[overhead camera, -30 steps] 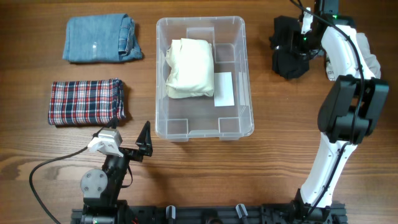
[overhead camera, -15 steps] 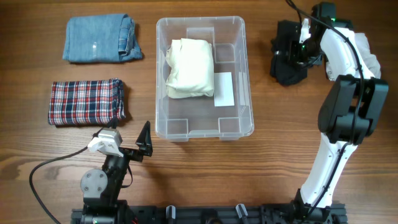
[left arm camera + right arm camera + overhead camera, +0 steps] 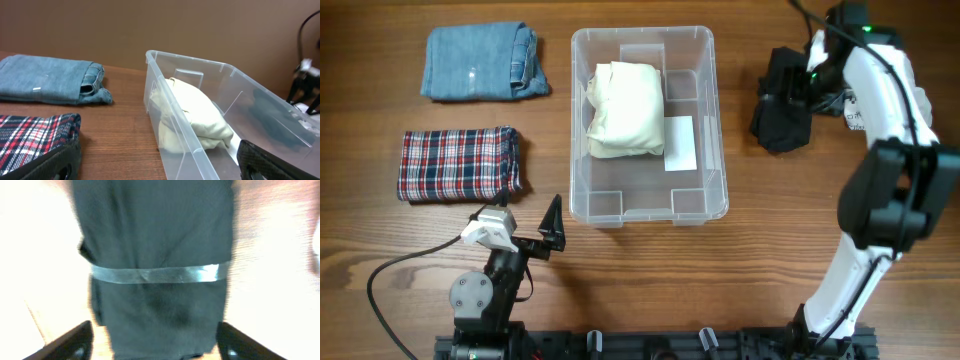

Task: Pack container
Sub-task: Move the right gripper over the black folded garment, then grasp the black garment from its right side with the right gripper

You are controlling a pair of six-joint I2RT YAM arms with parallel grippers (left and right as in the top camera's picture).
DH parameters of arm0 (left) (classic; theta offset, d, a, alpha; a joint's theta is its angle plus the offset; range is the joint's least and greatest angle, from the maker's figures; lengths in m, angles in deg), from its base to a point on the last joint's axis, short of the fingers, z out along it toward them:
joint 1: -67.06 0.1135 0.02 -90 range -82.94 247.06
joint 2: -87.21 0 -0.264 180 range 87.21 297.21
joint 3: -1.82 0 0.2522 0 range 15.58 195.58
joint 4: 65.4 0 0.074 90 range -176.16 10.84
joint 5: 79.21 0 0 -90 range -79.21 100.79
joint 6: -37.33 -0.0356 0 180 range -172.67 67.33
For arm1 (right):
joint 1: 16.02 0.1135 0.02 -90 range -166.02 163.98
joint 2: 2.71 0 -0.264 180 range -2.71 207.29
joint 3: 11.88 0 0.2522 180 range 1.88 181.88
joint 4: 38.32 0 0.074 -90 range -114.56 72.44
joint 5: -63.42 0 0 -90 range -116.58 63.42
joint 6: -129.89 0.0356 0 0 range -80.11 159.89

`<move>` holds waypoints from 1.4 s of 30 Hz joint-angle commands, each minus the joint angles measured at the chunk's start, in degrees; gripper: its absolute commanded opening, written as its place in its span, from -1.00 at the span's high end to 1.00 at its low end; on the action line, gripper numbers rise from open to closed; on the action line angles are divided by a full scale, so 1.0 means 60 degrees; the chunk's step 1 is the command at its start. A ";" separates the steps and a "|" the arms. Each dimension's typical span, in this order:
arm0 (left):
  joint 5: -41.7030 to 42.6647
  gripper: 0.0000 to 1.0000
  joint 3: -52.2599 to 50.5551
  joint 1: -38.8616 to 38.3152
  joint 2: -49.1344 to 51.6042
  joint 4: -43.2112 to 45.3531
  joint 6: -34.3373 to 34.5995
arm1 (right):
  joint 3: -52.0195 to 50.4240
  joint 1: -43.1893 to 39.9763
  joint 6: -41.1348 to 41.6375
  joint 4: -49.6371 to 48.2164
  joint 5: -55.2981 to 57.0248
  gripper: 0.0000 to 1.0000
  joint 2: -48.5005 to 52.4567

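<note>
The clear container [image 3: 642, 33] stands mid-table with a cream folded garment [image 3: 625, 108] in its far-left part and a white label [image 3: 681, 142] on its base. To its right lies a black folded garment [image 3: 780, 105]. My right gripper [image 3: 808, 82] is over it. In the right wrist view the black garment [image 3: 155, 255] fills the space between the wide-apart fingers [image 3: 67, 342], and the gripper [image 3: 155, 347] is open. My left gripper [image 3: 538, 236] rests near the container's front-left corner. Seen from the left wrist, the gripper [image 3: 160, 167] is open, facing the container [image 3: 200, 62].
A folded denim garment [image 3: 480, 62] lies at the far left and a folded red plaid garment [image 3: 458, 162] in front of it. Something pale [image 3: 923, 100] shows partly behind the right arm. The left arm's cable [image 3: 395, 270] trails over the near table.
The right gripper's jaws have spread wide, from nearly shut on the black garment. The garment has shifted slightly towards the near side. The left arm has not moved.
</note>
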 commanded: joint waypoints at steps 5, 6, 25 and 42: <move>-0.0058 -1.00 -0.0044 0.0073 -0.0051 -0.0044 -0.0149 | -0.0157 -0.0903 -0.0933 -0.0331 -0.0597 -0.78 -0.0634; -0.0058 -1.00 -0.0044 0.0073 -0.0051 -0.0044 -0.0153 | -0.0262 -0.1060 -0.1111 -0.0426 -0.1075 -0.78 -0.0510; -0.0058 -0.99 -0.0044 0.0073 -0.0051 -0.0044 -0.0149 | -0.1024 -0.1912 -0.1902 -0.1679 -0.4003 -0.91 0.0725; -0.0058 -0.99 -0.0044 0.0073 -0.0051 -0.0044 -0.0153 | -0.1024 -0.1912 -0.1912 -0.2415 -0.5264 -0.94 0.1803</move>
